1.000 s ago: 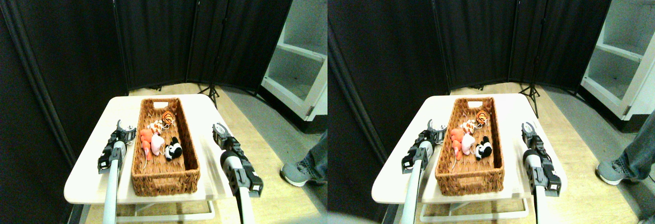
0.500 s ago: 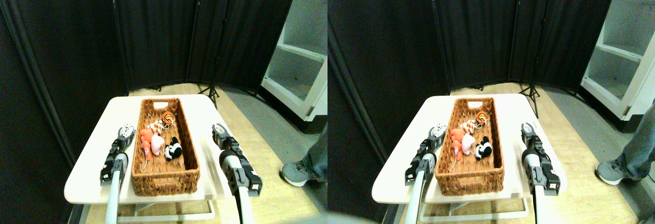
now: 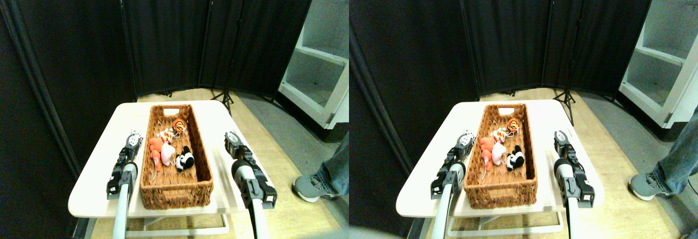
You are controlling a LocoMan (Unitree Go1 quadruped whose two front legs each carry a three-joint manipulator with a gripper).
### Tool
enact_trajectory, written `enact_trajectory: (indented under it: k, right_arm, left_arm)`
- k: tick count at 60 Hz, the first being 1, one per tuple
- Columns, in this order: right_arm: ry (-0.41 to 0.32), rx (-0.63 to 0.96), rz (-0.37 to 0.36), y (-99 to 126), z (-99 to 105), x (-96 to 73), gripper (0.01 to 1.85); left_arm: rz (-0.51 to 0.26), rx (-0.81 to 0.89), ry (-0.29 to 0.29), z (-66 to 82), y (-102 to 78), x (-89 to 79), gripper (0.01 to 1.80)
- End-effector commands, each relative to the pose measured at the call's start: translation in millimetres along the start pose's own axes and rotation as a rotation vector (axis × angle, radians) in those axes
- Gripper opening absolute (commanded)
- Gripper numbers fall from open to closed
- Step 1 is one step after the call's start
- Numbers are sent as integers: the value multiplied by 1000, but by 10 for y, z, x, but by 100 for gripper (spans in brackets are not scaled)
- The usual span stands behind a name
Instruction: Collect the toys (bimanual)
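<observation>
The toys lie in the basket (image 3: 175,187) between my two grippers: the panda (image 3: 185,159), a pink one (image 3: 167,153), a red-orange one (image 3: 155,150), the tiger (image 3: 179,124) farther off, and a spotted one (image 3: 166,136) half hidden among them. My left gripper (image 3: 133,139) sits just outside the basket's left wall, my right gripper (image 3: 233,141) off its right side. Both are too small for me to tell how wide the jaws stand. A person's shoe (image 3: 312,187) is cut off at the edge.

I can't tell if the left gripper (image 3: 134,139) or right gripper (image 3: 231,139) is open; both look tiny. Right of the right gripper, a person's shoe (image 3: 308,187) and leg are cut off.
</observation>
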Motion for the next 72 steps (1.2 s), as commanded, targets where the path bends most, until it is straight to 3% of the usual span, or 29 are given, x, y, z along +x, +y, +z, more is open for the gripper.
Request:
enact_trajectory:
  k: [1,15,31,56,72]
  right_arm:
    - [-6,7,47,91,-13,2,1]
    - [7,-16,67,92,-22,13,1]
    - [21,-5,75,94,-71,-3,1]
    - [48,17,79,99,-83,-45,1]
    - [36,12,87,67,-45,-65,1]
  left_arm:
    - [-73,32,5,51,-191,-71,1]
    - [-162,100,63,134,-505,-243,1]
    - [-226,102,125,59,-851,-368,1]
    - [-268,46,217,-223,-1259,-436,1]
    - [-284,14,279,-542,-1471,-450,1]
